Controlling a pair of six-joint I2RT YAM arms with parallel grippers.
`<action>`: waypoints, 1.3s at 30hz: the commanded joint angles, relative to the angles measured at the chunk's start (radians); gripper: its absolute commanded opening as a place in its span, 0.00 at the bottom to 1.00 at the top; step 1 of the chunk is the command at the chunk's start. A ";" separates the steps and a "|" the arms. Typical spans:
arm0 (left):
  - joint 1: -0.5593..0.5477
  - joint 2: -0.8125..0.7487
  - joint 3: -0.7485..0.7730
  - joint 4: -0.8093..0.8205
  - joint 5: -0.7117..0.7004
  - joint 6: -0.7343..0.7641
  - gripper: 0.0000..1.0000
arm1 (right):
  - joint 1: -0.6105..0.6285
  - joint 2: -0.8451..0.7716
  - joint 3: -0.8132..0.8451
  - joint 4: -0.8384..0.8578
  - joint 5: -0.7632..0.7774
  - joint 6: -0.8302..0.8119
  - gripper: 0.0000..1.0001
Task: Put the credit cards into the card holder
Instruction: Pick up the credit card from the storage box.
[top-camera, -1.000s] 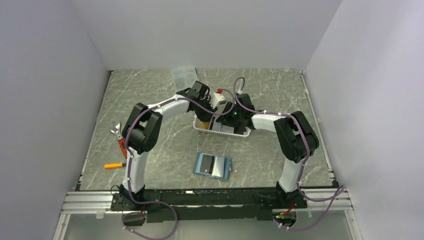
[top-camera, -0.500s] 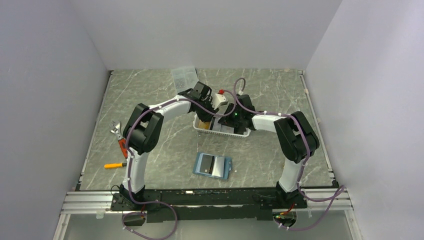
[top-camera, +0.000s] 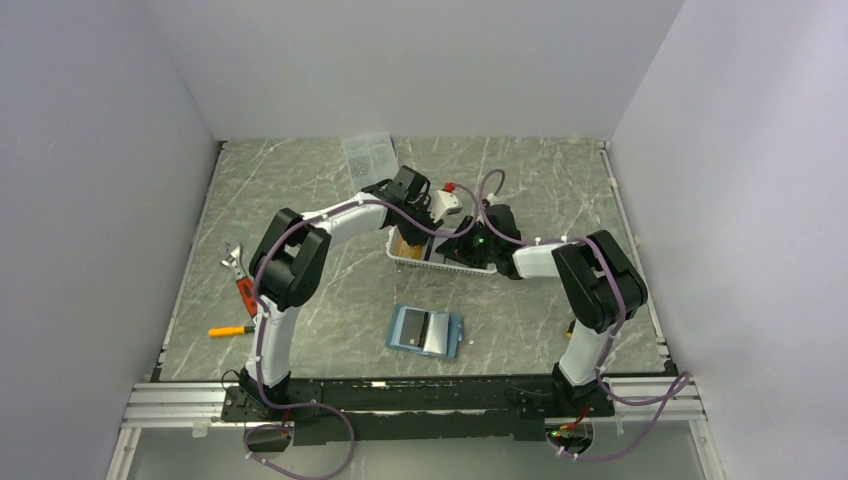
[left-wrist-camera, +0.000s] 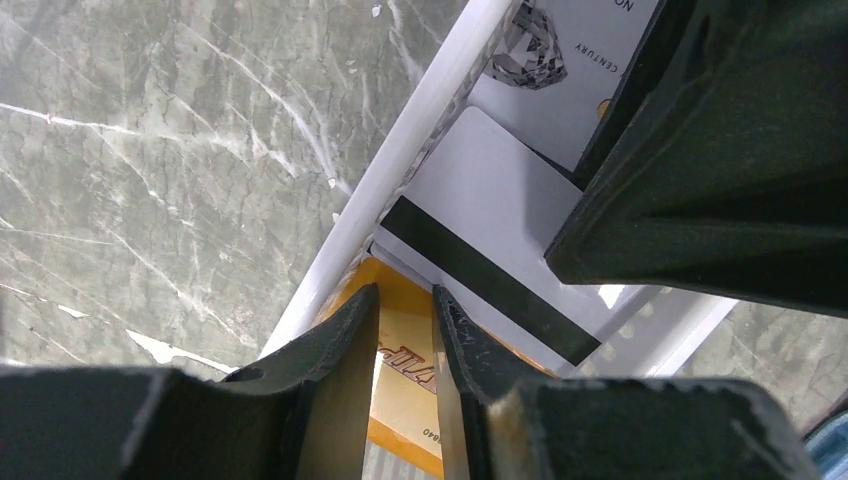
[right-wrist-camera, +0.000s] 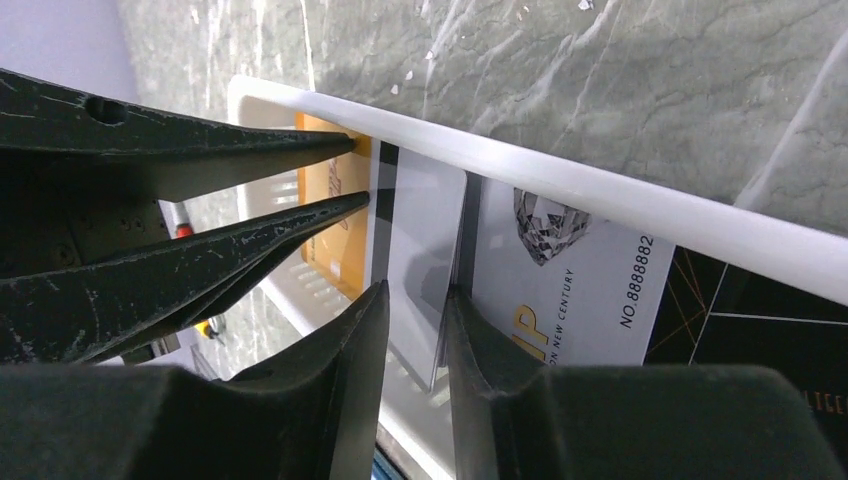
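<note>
Both pincers crowd the white slatted basket (left-wrist-camera: 400, 190) at mid-table, seen here from above and from each of my wrists. On my left pincer (left-wrist-camera: 405, 295), the fingers stand a narrow slit apart with nothing clamped between them. Its tips sit at the edge of the yellow-gold card (left-wrist-camera: 400, 390), which shows face-on through the slit just inside the basket rim. My right pincer (right-wrist-camera: 417, 290) reaches in from the opposite side, fingers likewise parted by a thin gap. The white card (right-wrist-camera: 425, 240), marked with a black stripe, runs down into that gap; whether it touches either pad I cannot tell. Just beside it in the basket lies a printed card (right-wrist-camera: 570, 270) bearing a diamond emblem, and next to that a black card (right-wrist-camera: 740, 320) with fine gold lines.

The teal card holder (top-camera: 425, 332) lies open and flat on the grey marble table (top-camera: 300, 200), between the basket and my arm bases and apart from both. A clear compartment box (top-camera: 368, 153) sits at the far edge. A red-handled tool (top-camera: 240, 285) and a yellow-handled tool (top-camera: 230, 330) lie at the left side.
</note>
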 joint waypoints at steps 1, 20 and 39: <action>-0.035 0.025 0.018 -0.039 0.053 -0.017 0.32 | -0.006 -0.024 -0.032 0.215 -0.092 0.067 0.31; 0.059 -0.016 0.027 -0.124 -0.018 0.039 0.33 | -0.006 -0.176 0.021 -0.094 0.008 -0.133 0.00; 0.158 -0.124 0.108 -0.171 0.700 -0.332 0.59 | -0.089 -0.315 -0.115 0.218 -0.248 -0.047 0.00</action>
